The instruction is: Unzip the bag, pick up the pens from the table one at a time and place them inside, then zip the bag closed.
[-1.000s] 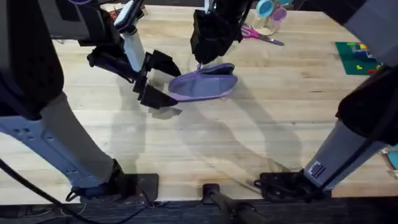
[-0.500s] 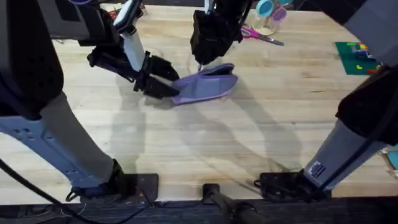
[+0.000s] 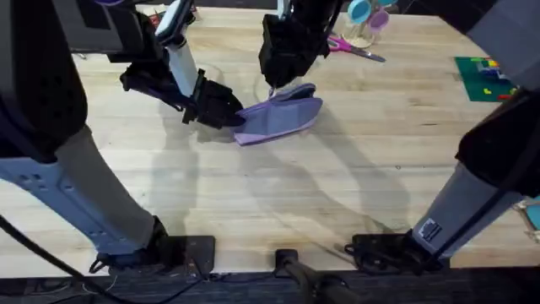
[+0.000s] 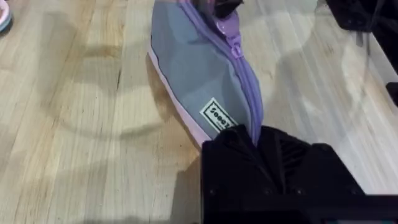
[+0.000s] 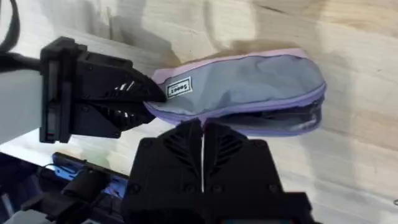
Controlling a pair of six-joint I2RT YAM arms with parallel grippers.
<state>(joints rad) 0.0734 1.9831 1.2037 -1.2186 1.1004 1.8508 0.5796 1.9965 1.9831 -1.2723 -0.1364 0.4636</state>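
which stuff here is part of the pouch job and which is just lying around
Part of the job:
- purple pouch
- left gripper, clamped on the pouch's end
- right gripper, closed at its zipper

Just lying around:
- scissors
- green card

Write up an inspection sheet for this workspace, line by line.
Surface: light wooden table, plank seams visible.
Job's things: lilac bag, one end lifted; pens nothing seen.
Clutter: scissors, cups at far edge; green block set at right.
Grippers: left tool shut on the bag's end; right tool shut at the zipper.
Cables: at the bases.
Surroundings: nothing seen.
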